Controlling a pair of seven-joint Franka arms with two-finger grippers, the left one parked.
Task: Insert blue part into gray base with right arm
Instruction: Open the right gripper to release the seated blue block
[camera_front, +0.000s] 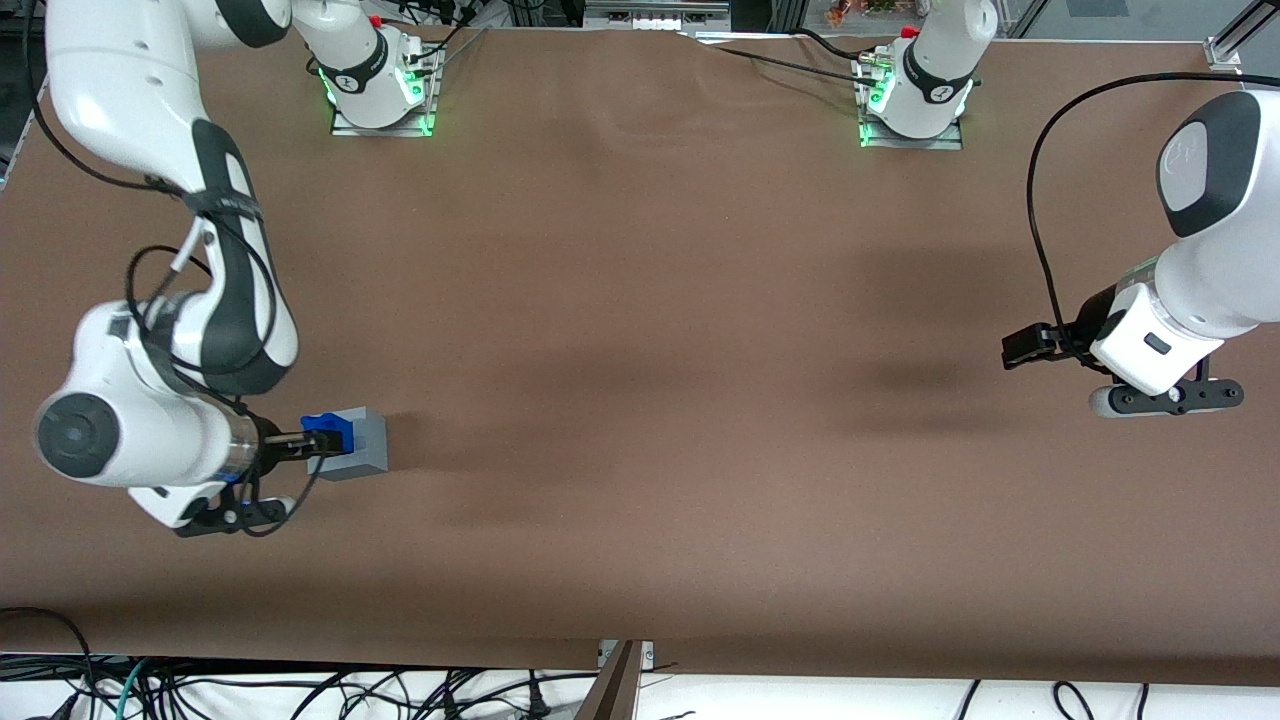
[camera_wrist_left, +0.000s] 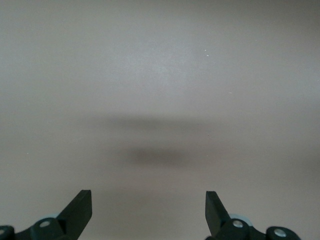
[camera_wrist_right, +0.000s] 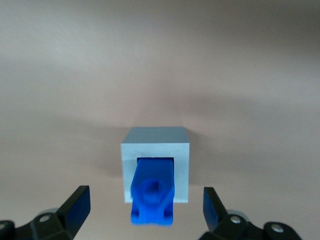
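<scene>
You have a plain brown table covering (camera_front: 640, 330), smooth apart from faint creases and a few soft shadows, running nearly the width of the front view, with the gray base (camera_front: 362, 443) as your landmark toward the working arm's end of it. The blue part (camera_front: 326, 430) sits in the recess of the gray base and sticks out of it; in the right wrist view the blue part (camera_wrist_right: 153, 192) fills the square opening of the gray base (camera_wrist_right: 156, 150) and projects toward the camera. Your right arm (camera_front: 170, 330) comes down beside the gray base, and its gripper (camera_front: 290, 447) is well above the blue part, fingers spread wide with one finger (camera_wrist_right: 76, 207) well clear on each side of the blue part, touching neither piece. Farther from the front camera than the gray base, two arm mounts (camera_front: 385, 95) glow green at the table's edge, and nearer to the camera than the gray base, loose cables (camera_front: 300, 690) lie along a white strip below the covering
</scene>
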